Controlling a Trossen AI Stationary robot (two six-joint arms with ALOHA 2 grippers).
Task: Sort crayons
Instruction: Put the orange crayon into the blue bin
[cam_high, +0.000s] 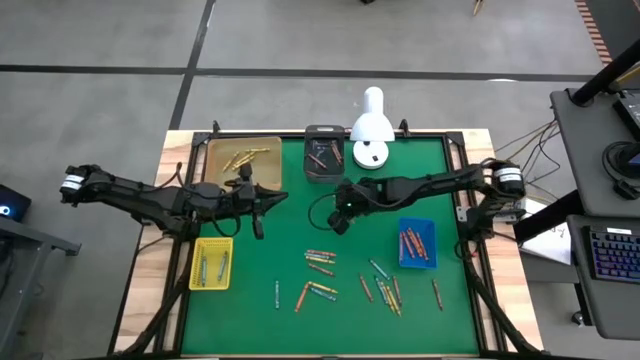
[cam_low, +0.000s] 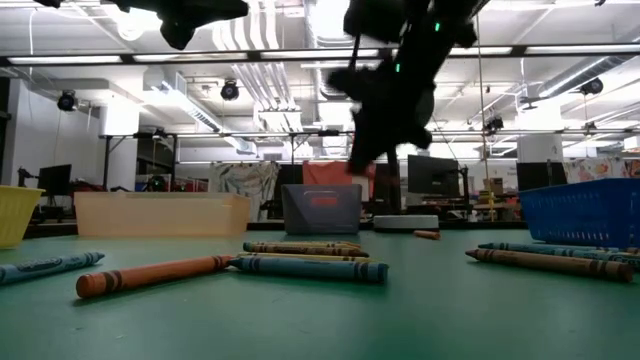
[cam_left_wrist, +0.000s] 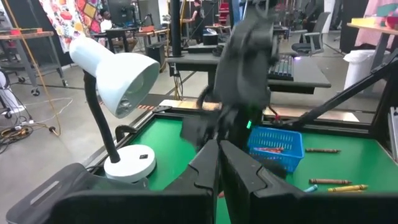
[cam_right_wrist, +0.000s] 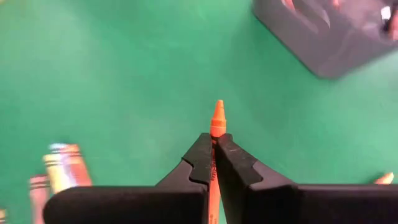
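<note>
Table edges: the green mat (cam_high: 350, 320) runs inside a black frame; bins sit along its rim — a tan tray (cam_high: 262, 165) at the far left corner, a dark grey tray (cam_high: 322, 168) at the far middle, a yellow basket (cam_high: 211, 264) at the left edge, a blue basket (cam_high: 417, 244) toward the right.
Open room: bare mat lies between the two arms and the loose crayons (cam_high: 322, 272) nearer the front edge; the far right corner is also bare.
Lamp: a white desk lamp (cam_high: 371, 135) stands at the far edge just beside the dark grey tray.
Right arm pose: stretched in from the right side, wrist over the mat's middle, just in front of the dark grey tray.
Right gripper (cam_right_wrist: 213, 144): fingers closed narrow on an orange crayon (cam_right_wrist: 217, 118), its tip sticking out past the fingertips, well above the mat.
Left arm pose: reaches in from the left, raised near the tan tray.
Left gripper (cam_left_wrist: 219, 147): fingers pressed together, nothing between them.
Sorted crayons: some lie in each of the four bins.
Only the right wrist view: the held crayon's colour and grip.
The low view: loose crayons lying flat, an orange one (cam_low: 155, 275) touching tips with a blue-green one (cam_low: 310, 267).
</note>
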